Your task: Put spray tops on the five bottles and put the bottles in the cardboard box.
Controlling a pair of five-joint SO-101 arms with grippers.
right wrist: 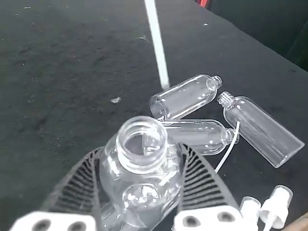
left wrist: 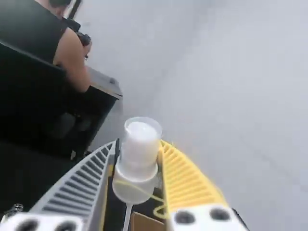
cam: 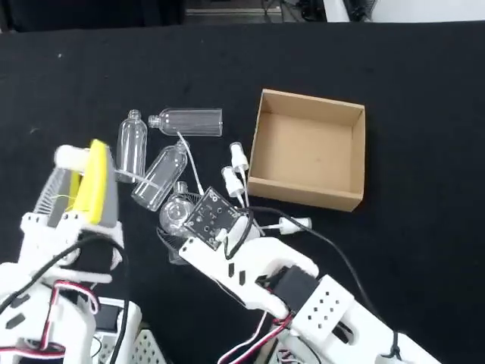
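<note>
Gripping clear open-necked bottle [right wrist: 140, 185] w/ right gripper [right wrist: 143, 150]; left gripper [left wrist: 138, 147] clamps white spray top [left wrist: 142, 132].

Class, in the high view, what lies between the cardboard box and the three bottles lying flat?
Two loose spray tops lie there, nearer the cardboard box than the bottles, as the high view shows.

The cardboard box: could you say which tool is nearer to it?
Right. The right tool is off a corner of the cardboard box; the left tool is farther, beyond the loose bottles.
</note>
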